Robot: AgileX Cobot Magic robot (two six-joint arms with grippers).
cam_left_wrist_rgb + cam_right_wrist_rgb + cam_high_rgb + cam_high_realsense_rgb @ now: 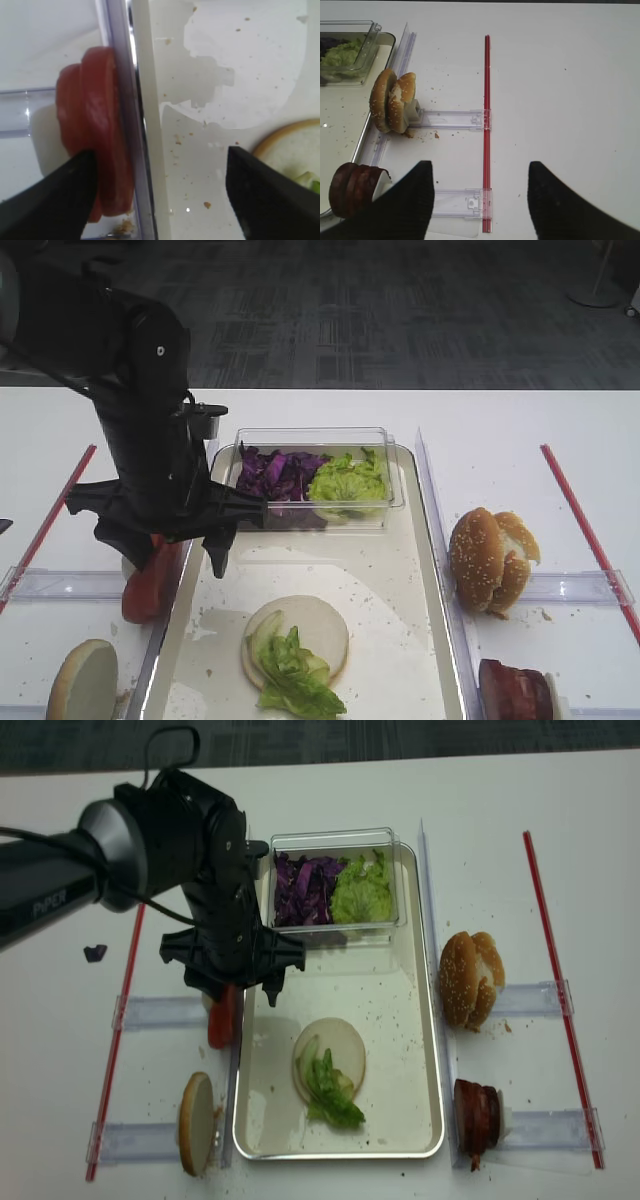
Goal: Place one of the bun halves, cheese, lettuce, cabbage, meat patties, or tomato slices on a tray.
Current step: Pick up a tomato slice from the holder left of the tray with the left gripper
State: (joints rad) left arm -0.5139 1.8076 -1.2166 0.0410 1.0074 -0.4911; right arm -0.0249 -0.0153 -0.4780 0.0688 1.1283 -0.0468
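A: Left gripper (160, 185) is spread wide, straddling the tray (150, 125) rim: one finger on the tomato slices (95, 135), the other over the tray floor. Holding nothing.

B: Risk?

A: Rim sits btwn the fingers. If it closes there, it prob pinches the rim w/ the slices, or tips the stack. They stand on edge in a clear rack, left of the tray.

B: Right gripper (480, 200)?

A: Mostly open, empty, over bare table (560, 90) well right.

B: Around?

A: Bun half (296, 638) w/ lettuce (295, 680) on the near tray; clear tub (315, 478) w/ cabbage (275, 472) at the far end. Sesame buns (490, 558) and meat patties (515, 692) to the right.
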